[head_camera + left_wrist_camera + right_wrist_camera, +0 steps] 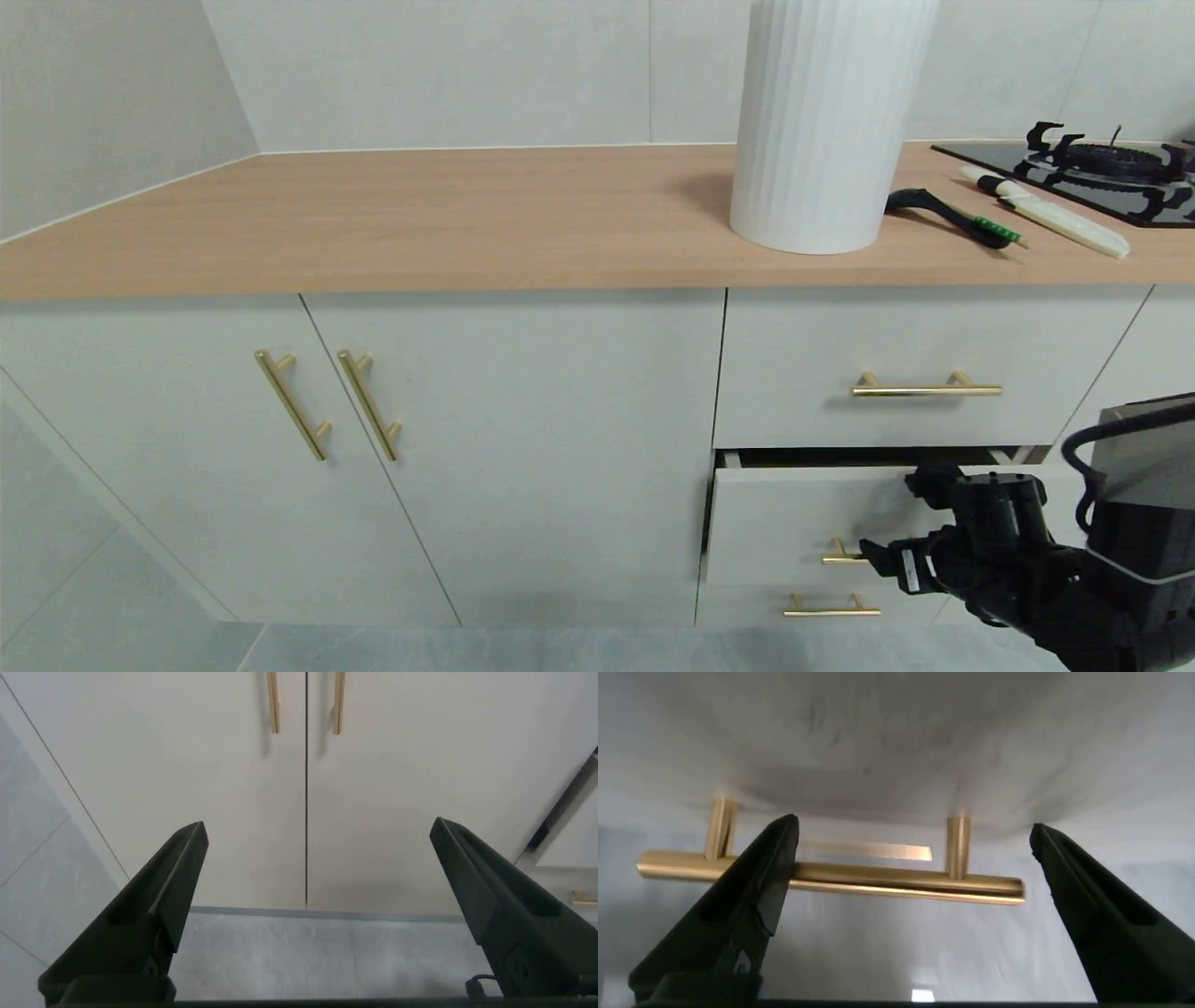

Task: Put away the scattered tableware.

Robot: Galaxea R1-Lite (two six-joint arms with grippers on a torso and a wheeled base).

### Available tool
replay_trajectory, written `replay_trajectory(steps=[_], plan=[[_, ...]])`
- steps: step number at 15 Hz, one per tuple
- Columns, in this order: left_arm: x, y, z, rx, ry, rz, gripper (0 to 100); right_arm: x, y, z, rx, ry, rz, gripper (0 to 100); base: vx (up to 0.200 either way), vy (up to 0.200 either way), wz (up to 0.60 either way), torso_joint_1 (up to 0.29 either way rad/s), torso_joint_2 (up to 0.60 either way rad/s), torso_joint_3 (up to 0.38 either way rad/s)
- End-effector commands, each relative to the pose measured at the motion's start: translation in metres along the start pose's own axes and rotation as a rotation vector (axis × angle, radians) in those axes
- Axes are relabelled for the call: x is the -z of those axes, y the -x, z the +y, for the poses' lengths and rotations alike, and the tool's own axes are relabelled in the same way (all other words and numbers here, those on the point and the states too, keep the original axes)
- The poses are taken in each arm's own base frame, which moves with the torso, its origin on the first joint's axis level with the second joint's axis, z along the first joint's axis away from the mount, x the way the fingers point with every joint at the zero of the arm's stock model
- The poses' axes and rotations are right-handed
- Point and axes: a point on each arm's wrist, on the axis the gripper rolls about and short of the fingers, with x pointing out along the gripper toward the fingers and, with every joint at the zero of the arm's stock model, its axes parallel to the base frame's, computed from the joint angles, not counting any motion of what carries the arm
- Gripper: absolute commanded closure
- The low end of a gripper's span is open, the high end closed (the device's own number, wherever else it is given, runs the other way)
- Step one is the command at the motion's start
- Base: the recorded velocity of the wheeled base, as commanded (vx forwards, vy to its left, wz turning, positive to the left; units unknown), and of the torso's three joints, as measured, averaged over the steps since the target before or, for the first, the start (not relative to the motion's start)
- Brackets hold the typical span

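1. The right gripper [912, 849] holds its jaws spread in front of the brass handle [878, 879] of the slightly open drawer [794, 523].
2. The left gripper [318, 835] has its jaws spread, facing the cabinet doors [374, 784].
3. The white knife [1046, 213] lies on the surface [420, 215], at 3 o'clock from the ribbed white container [822, 121].

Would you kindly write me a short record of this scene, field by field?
Counter: white ribbed tub, with a black-handled tool and a pale knife lying beside it; stove at the far right
Middle drawer: slightly open
Right gripper: jaws open, at that drawer's brass handle
Left gripper: jaws open, facing the cupboard doors
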Motion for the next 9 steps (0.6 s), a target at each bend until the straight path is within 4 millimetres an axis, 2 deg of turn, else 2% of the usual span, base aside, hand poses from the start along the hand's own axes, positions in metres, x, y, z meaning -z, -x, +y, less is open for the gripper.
replay_trajectory(steps=[1, 5, 7, 9], plan=[[0.0, 0.0, 0.0, -0.001, 0.0, 0.001, 0, -0.036, 0.069, 0.0, -0.053, 0.035, -0.024, 0, 0.0, 0.0, 0.0, 0.0, 0.0, 0.0], [0.0, 0.0, 0.0, -0.001, 0.0, 0.001, 0, -0.074, 0.153, -0.003, -0.092, 0.058, -0.089, 0, 0.0, 0.0, 0.0, 0.0, 0.0, 0.0], [0.0, 0.0, 0.0, -0.001, 0.0, 0.001, 0, -0.083, 0.172, -0.006, -0.091, 0.042, -0.162, 0, 0.0, 0.0, 0.0, 0.0, 0.0, 0.0], [0.0, 0.0, 0.0, -0.001, 0.0, 0.001, 0, -0.087, 0.17, -0.005, -0.095, 0.032, -0.187, 0, 0.0, 0.0, 0.0, 0.0, 0.0, 0.0]])
